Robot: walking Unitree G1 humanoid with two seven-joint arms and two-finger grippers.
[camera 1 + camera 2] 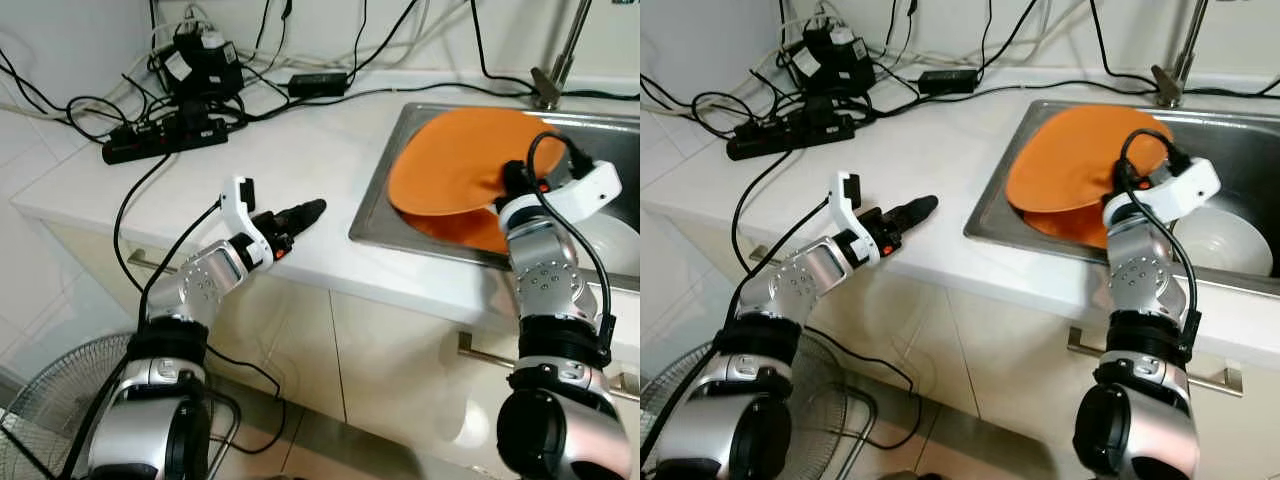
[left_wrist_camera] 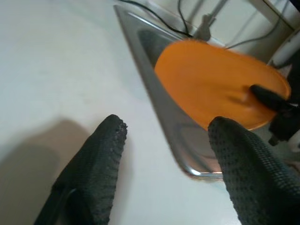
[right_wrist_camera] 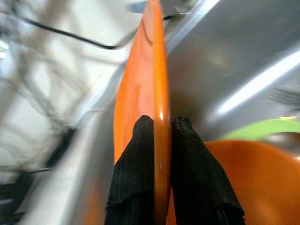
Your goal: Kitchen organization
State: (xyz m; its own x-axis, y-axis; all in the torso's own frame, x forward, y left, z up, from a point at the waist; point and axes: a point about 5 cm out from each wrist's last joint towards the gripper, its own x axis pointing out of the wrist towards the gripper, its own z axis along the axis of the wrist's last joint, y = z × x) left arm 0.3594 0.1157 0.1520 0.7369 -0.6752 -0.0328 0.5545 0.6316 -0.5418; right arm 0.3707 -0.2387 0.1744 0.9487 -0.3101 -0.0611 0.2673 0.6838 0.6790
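An orange plate (image 1: 455, 160) is lifted at a tilt over the steel sink (image 1: 385, 190), and my right gripper (image 1: 512, 182) is shut on its near rim. In the right wrist view both black fingers (image 3: 138, 159) pinch the plate's edge (image 3: 157, 70). A second orange plate (image 1: 465, 228) lies in the sink under it, beside a white bowl (image 1: 1225, 240). My left gripper (image 1: 300, 214) hovers open over the white counter (image 1: 300, 150), left of the sink, with nothing between its fingers (image 2: 101, 159).
A black power strip (image 1: 165, 140) with adapters and tangled cables lies at the counter's back left. The faucet (image 1: 555, 60) stands behind the sink. Below are cabinet drawers with metal handles (image 1: 490, 352), and a floor fan (image 1: 50, 400) stands at lower left.
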